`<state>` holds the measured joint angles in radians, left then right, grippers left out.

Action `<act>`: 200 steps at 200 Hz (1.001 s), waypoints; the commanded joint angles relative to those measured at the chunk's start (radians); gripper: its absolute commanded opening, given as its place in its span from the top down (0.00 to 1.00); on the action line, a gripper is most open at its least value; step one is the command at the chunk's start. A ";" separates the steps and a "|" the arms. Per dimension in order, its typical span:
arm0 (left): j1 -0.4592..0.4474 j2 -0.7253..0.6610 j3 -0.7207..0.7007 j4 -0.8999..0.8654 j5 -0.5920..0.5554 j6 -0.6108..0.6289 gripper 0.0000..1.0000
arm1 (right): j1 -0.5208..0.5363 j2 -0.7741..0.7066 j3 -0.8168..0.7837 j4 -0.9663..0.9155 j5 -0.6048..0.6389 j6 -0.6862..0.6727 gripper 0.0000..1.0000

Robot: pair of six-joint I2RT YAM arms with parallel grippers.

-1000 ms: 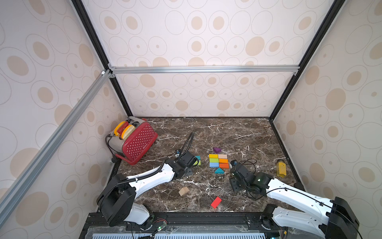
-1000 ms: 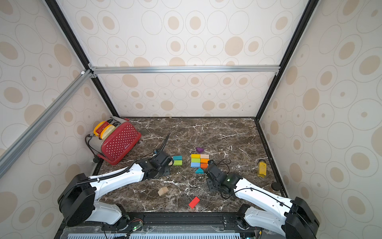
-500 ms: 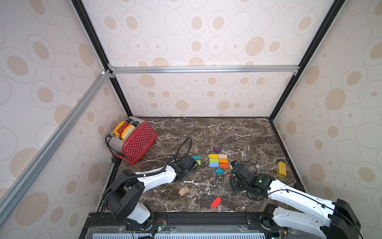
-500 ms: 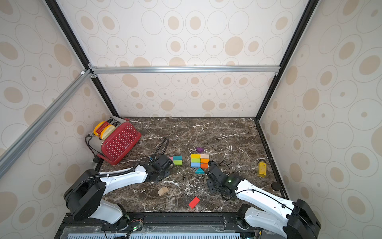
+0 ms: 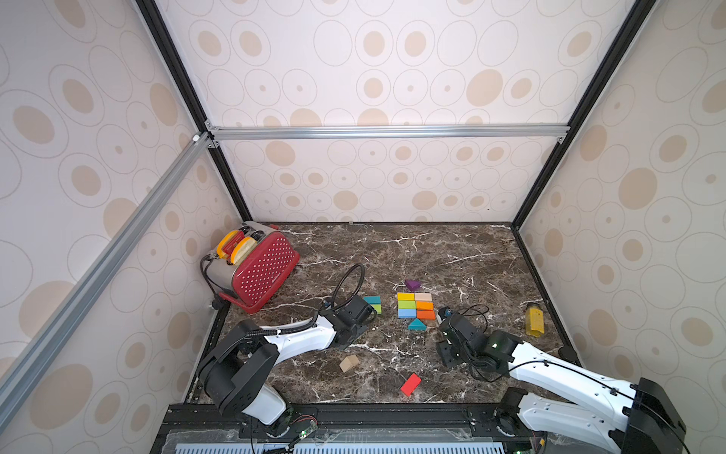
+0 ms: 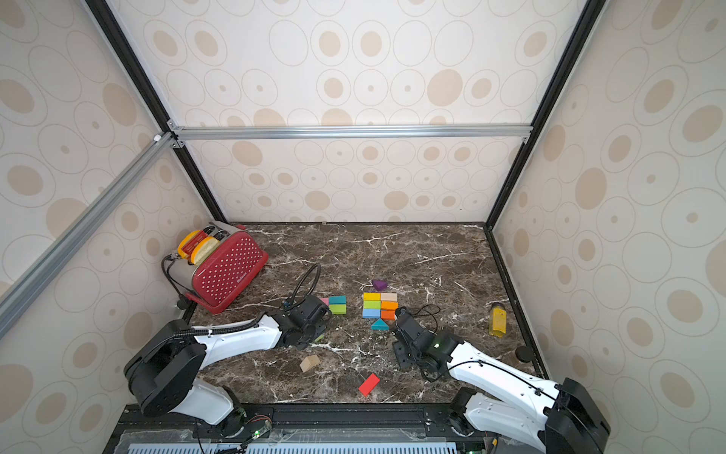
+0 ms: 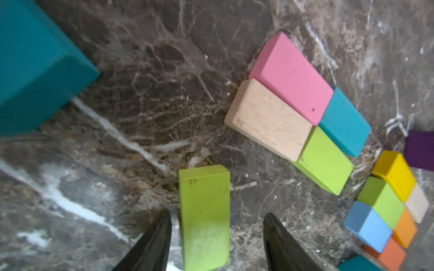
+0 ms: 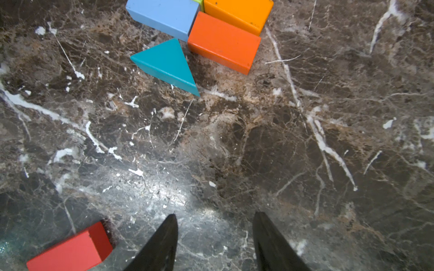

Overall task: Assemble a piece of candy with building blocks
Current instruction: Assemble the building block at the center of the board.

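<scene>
Marble table [image 5: 451, 251], red toaster [image 5: 261, 275] far left. Six-brick block grid [image 5: 415, 305] at centre, teal wedge [image 5: 417, 324] touching its near edge, apex toward grid. Left gripper [image 7: 217, 237] jaws parted around a lime brick [image 7: 205, 215], gaps both sides; brick's long axis runs along the fingers. Right gripper [image 8: 215, 237] partly open, holding nothing. Red brick [image 5: 410, 384] lies diagonal near front.

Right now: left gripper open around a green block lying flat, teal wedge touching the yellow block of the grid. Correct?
One error. The teal wedge sits at the light blue block and the red-orange block, not yellow; the right wrist view shows it. As stated, the left gripper is open around the flat green block.
</scene>
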<state>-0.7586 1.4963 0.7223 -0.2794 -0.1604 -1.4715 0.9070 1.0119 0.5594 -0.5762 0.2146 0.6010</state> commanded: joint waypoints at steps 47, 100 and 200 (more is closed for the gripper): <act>0.008 -0.060 -0.061 0.016 0.093 0.066 0.49 | -0.003 0.015 -0.013 0.018 -0.011 -0.013 0.45; 0.002 0.039 -0.018 0.115 0.194 0.115 0.57 | -0.002 0.027 -0.012 0.017 -0.018 -0.011 0.45; 0.018 0.102 0.056 0.093 0.116 0.194 0.58 | -0.002 0.020 -0.020 0.012 -0.019 0.000 0.45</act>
<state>-0.7547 1.5669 0.7509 -0.1646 -0.0254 -1.3083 0.9066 1.0351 0.5495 -0.5541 0.1959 0.5941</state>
